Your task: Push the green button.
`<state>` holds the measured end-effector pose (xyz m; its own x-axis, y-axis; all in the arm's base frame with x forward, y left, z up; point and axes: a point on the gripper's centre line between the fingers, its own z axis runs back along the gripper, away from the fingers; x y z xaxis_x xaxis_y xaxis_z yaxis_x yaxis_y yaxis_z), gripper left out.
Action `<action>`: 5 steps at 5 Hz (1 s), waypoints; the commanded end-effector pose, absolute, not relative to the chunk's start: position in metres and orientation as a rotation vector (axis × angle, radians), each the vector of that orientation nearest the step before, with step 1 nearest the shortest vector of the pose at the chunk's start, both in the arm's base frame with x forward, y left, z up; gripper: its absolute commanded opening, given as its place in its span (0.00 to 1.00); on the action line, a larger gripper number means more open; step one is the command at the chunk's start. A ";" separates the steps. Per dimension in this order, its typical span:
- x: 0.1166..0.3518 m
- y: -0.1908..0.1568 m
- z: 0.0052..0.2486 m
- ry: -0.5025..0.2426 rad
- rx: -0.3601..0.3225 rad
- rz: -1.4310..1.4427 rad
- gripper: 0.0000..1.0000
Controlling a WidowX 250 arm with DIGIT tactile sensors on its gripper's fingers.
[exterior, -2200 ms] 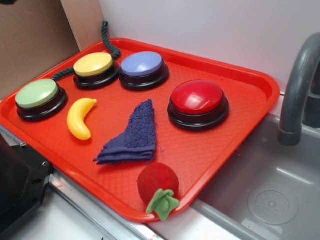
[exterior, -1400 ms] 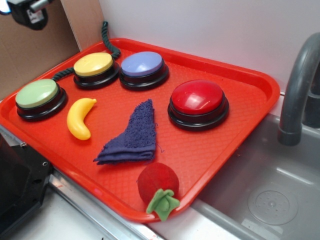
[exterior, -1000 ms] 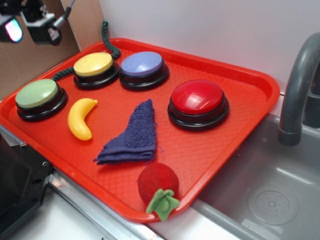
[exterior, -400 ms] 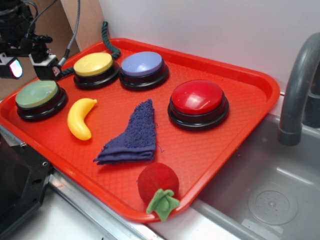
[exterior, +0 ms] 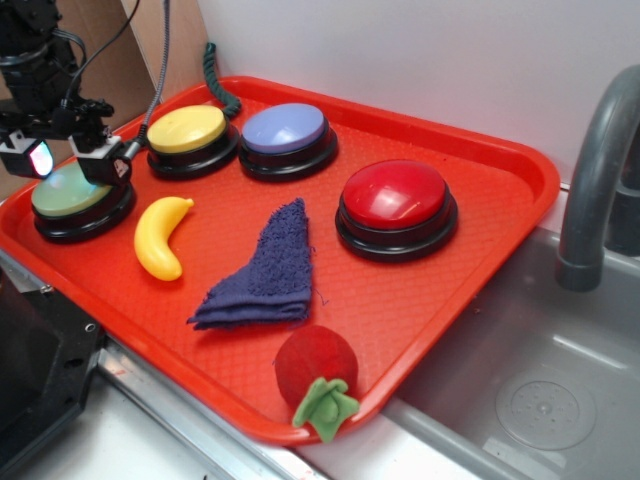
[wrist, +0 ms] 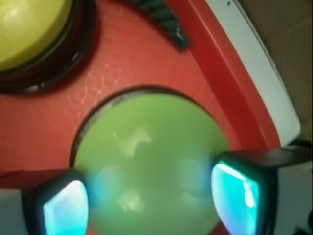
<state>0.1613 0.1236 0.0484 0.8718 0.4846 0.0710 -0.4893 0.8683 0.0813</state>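
The green button (exterior: 75,195), a pale-green dome on a black base, sits at the tray's far left. My gripper (exterior: 68,160) is open and directly over it, fingers spread at either side of the dome. In the wrist view the green button (wrist: 149,156) fills the middle, very close, between my two fingers (wrist: 66,208), whose pads glow cyan. I cannot tell whether the fingers touch the dome.
On the red tray (exterior: 480,190) are a yellow button (exterior: 187,130), a lavender-blue button (exterior: 285,130), a red button (exterior: 395,197), a toy banana (exterior: 160,235), a blue cloth (exterior: 265,270) and a red felt fruit (exterior: 315,375). A sink (exterior: 540,390) and a faucet (exterior: 595,170) are at the right.
My gripper came in from the upper left and has descended onto the green button. Nothing else on the tray has moved.
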 end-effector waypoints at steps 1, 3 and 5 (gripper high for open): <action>0.163 0.118 0.045 -0.016 0.092 0.482 1.00; 0.138 0.126 0.066 -0.050 0.026 0.628 1.00; 0.138 0.123 0.068 -0.057 0.028 0.616 1.00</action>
<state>0.1387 0.1169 0.0598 0.8148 0.5796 0.0118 -0.5796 0.8148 0.0071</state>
